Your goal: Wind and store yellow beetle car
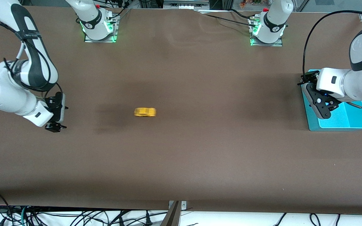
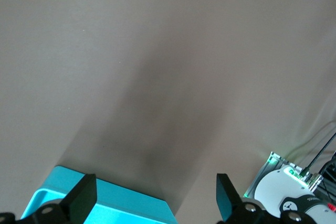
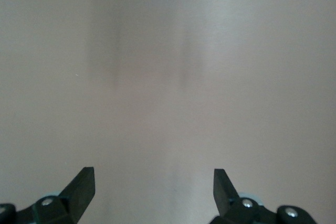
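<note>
On the bare brown tabletop (image 1: 200, 157), the yellow beetle car (image 1: 145, 112) sits blurred, well apart from both arms. The right tool (image 1: 55, 121) hangs spread and empty; the left tool (image 1: 320, 106) waits spread over the teal tray (image 1: 357, 124). If wound, the car could run wide of the tray; nothing blocks it.

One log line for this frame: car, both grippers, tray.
yellow beetle car: free on table mid-span, blurred | right gripper: open, empty, at its table end | left gripper: open, empty, over teal tray | stored: no
</note>
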Robot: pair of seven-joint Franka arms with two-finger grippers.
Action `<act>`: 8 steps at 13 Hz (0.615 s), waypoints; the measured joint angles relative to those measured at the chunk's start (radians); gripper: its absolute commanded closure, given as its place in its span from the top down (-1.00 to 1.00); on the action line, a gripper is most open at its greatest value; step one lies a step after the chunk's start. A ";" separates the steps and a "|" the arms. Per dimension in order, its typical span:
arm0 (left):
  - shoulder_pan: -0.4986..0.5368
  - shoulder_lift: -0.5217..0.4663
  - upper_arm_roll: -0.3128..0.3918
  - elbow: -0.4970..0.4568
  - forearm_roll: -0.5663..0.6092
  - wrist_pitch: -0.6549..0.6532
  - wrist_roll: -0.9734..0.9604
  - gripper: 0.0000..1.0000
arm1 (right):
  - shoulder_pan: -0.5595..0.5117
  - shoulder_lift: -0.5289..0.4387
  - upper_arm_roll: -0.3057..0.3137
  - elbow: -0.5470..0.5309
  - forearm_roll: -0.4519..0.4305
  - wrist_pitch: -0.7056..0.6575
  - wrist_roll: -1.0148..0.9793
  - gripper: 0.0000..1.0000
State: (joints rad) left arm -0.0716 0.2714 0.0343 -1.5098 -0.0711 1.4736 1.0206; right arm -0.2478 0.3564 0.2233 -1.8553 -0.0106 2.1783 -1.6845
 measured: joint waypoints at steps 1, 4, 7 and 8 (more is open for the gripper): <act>0.000 0.012 0.001 -0.001 0.000 0.000 0.027 1.00 | 0.000 -0.015 0.000 0.019 0.000 -0.011 0.000 1.00; 0.001 0.055 0.002 -0.008 0.000 0.002 0.092 1.00 | 0.000 -0.081 0.001 0.036 0.000 -0.031 0.000 1.00; 0.007 0.056 0.003 -0.076 0.000 0.065 0.111 1.00 | 0.000 -0.141 0.002 0.037 0.004 -0.046 0.043 1.00; 0.011 0.042 0.003 -0.125 0.001 0.113 0.126 1.00 | 0.000 -0.155 0.002 0.037 0.005 -0.062 0.091 1.00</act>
State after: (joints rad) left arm -0.0603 0.3134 0.0370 -1.6344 -0.0704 1.5870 1.1465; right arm -0.2479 0.2011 0.2253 -1.8180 -0.0060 2.1162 -1.5938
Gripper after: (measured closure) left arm 0.000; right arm 0.000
